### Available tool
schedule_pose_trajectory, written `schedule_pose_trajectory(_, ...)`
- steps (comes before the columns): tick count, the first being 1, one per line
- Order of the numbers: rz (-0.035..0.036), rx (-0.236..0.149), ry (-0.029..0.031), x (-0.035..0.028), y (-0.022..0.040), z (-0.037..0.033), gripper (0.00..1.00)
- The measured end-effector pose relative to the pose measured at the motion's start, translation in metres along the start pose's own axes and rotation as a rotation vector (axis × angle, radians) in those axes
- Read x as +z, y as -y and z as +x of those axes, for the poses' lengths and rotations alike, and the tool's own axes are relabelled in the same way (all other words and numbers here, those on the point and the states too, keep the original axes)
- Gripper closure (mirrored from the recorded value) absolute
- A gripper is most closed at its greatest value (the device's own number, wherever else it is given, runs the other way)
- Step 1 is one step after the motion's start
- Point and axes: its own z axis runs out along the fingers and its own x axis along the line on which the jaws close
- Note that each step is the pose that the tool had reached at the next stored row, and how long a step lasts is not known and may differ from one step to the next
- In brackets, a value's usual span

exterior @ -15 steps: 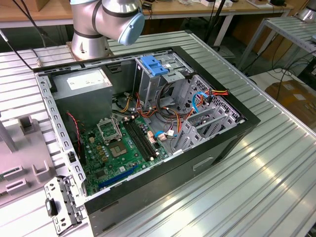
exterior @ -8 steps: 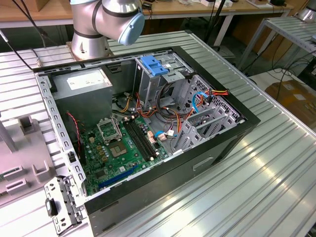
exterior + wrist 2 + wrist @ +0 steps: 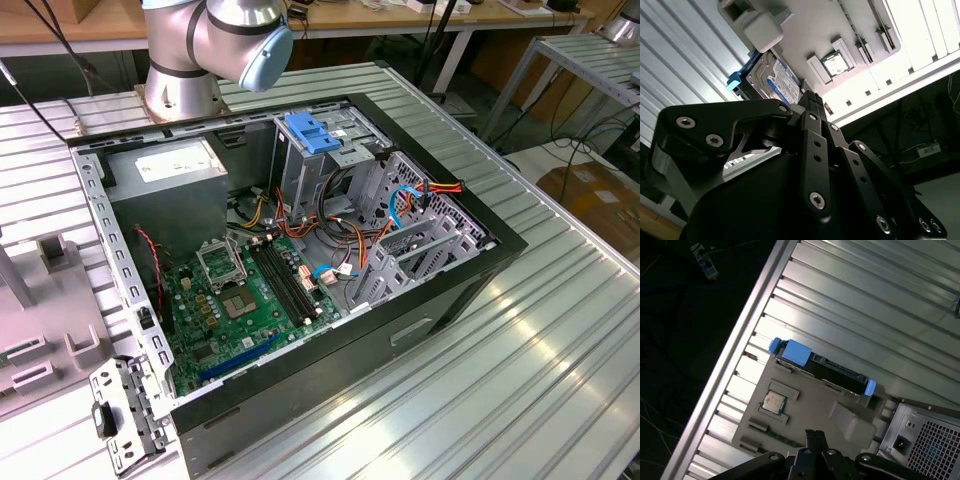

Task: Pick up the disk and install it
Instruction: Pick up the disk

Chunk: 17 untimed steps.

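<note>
First wrist view: the disk (image 3: 836,372) sits in a grey holder (image 3: 812,402) on the desk (image 3: 865,290), not picked up yet. The gripper (image 3: 814,433) is near it, fingers pressed together, holding nothing. In the exterior view, the open case (image 3: 420,320) sits mid-frame.

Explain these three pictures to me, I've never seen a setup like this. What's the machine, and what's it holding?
The exterior view looks on from off the arm: a robot arm rises beside an open computer case on a ribbed metal table. The two wrist views come from cameras riding on the arm, looking past its black gripper, which is shut and holds nothing. Beyond it, a grey tray carries the disk in its blue frame and a small chip.
</note>
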Motion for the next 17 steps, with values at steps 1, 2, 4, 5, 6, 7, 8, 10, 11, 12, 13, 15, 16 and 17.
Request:
schedule_pose_trajectory(1, -0.0001, -0.006, -0.0002, 0.0, 0.0, 0.0, 0.89)
schedule_pose_trajectory(2, -0.0003, -0.012, -0.0005, 0.0, 0.0, 0.0, 0.89)
schedule_pose_trajectory(4, -0.0006, -0.026, -0.0011, 0.0, 0.0, 0.0, 0.89)
schedule_pose_trajectory(5, -0.0009, -0.036, -0.0016, 0.0, 0.0, 0.0, 0.89)
schedule_pose_trajectory(6, -0.001, -0.043, -0.0019, 0.0, 0.0, 0.0, 0.89)
schedule_pose_trajectory(7, -0.0012, -0.05, -0.0021, 0.0, 0.0, 0.0, 0.89)
schedule_pose_trajectory(8, -0.0014, -0.056, -0.0025, 0.0, 0.0, 0.0, 0.89)
schedule_pose_trajectory(10, -0.0017, -0.069, -0.0031, 0.0, 0.0, 0.0, 0.89)
schedule_pose_trajectory(11, -0.0018, -0.075, -0.0033, 0.0, 0.0, 0.0, 0.89)
schedule_pose_trajectory(12, -0.002, -0.082, -0.0036, 0.0, 0.0, 0.0, 0.89)
schedule_pose_trajectory(13, -0.0022, -0.088, -0.0039, 0.0, 0.0, 0.0, 0.89)
schedule_pose_trajectory(15, -0.0024, -0.1, -0.0044, 0.0, 0.0, 0.0, 0.89)
schedule_pose_trajectory(16, -0.0026, -0.107, -0.0047, 0.0, 0.0, 0.0, 0.89)
schedule_pose_trajectory(17, -0.0028, -0.113, -0.005, 0.0, 0.0, 0.0, 0.89)
